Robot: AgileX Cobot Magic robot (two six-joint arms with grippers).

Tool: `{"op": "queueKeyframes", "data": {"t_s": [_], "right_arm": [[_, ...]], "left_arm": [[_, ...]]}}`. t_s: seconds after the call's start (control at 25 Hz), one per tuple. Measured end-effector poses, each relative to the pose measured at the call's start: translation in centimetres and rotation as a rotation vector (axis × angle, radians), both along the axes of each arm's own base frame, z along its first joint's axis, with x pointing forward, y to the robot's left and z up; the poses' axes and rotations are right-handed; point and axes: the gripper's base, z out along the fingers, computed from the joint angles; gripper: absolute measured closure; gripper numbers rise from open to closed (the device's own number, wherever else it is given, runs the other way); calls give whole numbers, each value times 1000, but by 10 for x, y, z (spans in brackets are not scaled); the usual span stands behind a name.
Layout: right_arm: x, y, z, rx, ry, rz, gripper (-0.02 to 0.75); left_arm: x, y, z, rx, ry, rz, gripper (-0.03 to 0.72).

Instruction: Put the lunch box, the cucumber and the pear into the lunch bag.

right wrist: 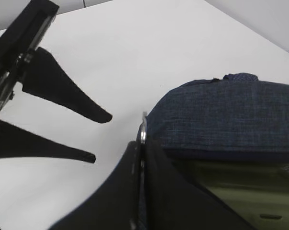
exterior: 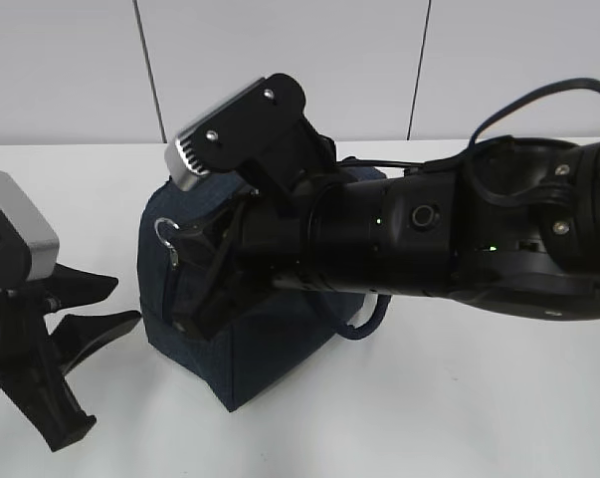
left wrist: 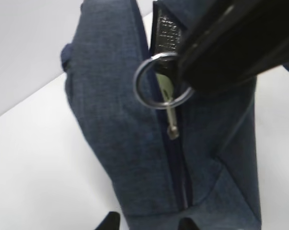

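Note:
The dark navy lunch bag (exterior: 270,349) stands mid-table; it also shows in the left wrist view (left wrist: 115,120) and the right wrist view (right wrist: 230,110). My right gripper (exterior: 187,249) reaches across the bag's top and is shut on the silver ring pull (exterior: 166,234), as the left wrist view shows (right wrist: 142,143). The ring (left wrist: 161,81) hangs over the zipper. A pale sage-green surface, the lunch box lid (right wrist: 249,191), shows inside the bag's opening. My left gripper (exterior: 125,301) is open and empty, left of the bag. The cucumber and pear are out of view.
The bag's looped handle (exterior: 364,324) hangs at its right side under my right arm. The white table (exterior: 429,418) runs to a pale wall at the back. My left gripper's fingers (right wrist: 63,88) point at the bag's zipper end.

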Motion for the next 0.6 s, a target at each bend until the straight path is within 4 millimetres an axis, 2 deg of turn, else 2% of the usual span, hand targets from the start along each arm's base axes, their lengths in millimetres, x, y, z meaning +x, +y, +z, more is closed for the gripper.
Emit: {"op": "queueKeyframes", "data": {"t_s": [0.24,0.44,0.6], "right_arm": [[-1,-1,5,6,-10,-4,738],[0,-5,24,11,-39,-37,738],[1,-8,32,0,-49,-62,738]], "left_arm": [[7,11,0,-22,8,81,454],[9,9,5,-69,-37,70,454],[12,6,1,-73,-31,64,454]]}}
